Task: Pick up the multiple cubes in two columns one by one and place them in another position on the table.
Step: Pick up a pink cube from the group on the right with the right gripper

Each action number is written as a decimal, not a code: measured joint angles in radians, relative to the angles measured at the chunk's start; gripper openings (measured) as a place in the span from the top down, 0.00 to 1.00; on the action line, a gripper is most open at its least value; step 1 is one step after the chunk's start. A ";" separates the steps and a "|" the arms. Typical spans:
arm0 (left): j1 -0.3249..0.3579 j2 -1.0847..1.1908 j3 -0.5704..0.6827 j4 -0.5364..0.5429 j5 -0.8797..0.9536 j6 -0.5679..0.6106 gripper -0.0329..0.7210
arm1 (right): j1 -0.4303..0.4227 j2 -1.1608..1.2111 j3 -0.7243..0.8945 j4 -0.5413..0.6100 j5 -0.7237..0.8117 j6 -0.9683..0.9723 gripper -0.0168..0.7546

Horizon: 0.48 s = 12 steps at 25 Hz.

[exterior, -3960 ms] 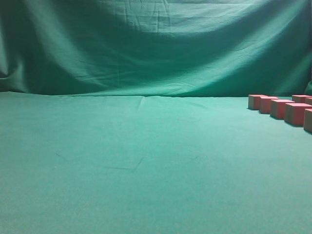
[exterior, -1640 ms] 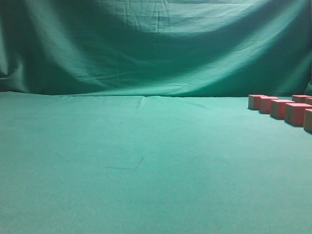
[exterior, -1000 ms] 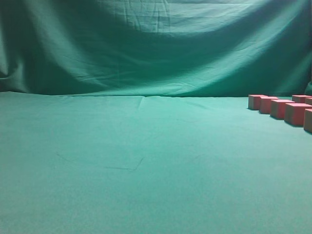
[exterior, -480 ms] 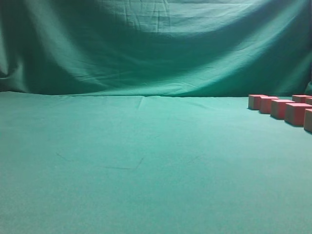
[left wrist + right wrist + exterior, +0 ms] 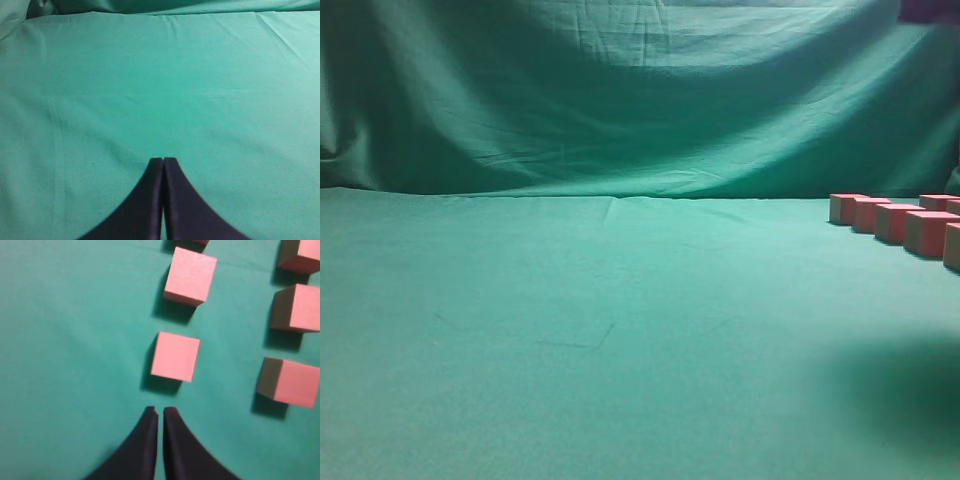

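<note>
Several cubes with pink tops and tan sides stand in two columns on the green table (image 5: 65, 340). In the right wrist view the nearest cube (image 5: 175, 356) of the left column lies just ahead of my right gripper (image 5: 160, 411). Its dark fingers are parted by a narrow slit, with nothing between them. Another cube (image 5: 190, 276) sits behind it, and the right column (image 5: 289, 381) runs alongside. In the exterior view the cubes (image 5: 897, 222) line the far right edge. My left gripper (image 5: 163, 160) is shut over bare cloth, with no cube in its view.
A wrinkled green backdrop (image 5: 640, 90) hangs behind the table. A dark blurred shape (image 5: 928, 10) shows in the exterior view's top right corner, and a broad shadow (image 5: 900, 390) lies on the cloth at lower right.
A dark shape has come into the top right corner of the exterior view, and a shadow has spread over the cloth at lower right. The cubes have not moved.
</note>
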 joint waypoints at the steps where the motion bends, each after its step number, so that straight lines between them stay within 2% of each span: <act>1: 0.000 0.000 0.000 0.000 0.000 0.000 0.96 | 0.000 0.022 -0.018 -0.002 -0.002 0.010 0.84; 8: 0.000 0.000 0.000 0.000 0.000 0.000 0.96 | 0.000 0.113 -0.070 -0.069 -0.004 0.091 0.35; 9: 0.000 0.000 0.000 0.000 0.000 0.000 0.96 | 0.000 0.118 -0.070 -0.073 -0.004 0.096 0.31; 12: 0.000 0.000 0.000 0.000 0.000 0.000 0.96 | 0.000 0.132 -0.070 -0.077 -0.004 0.115 0.31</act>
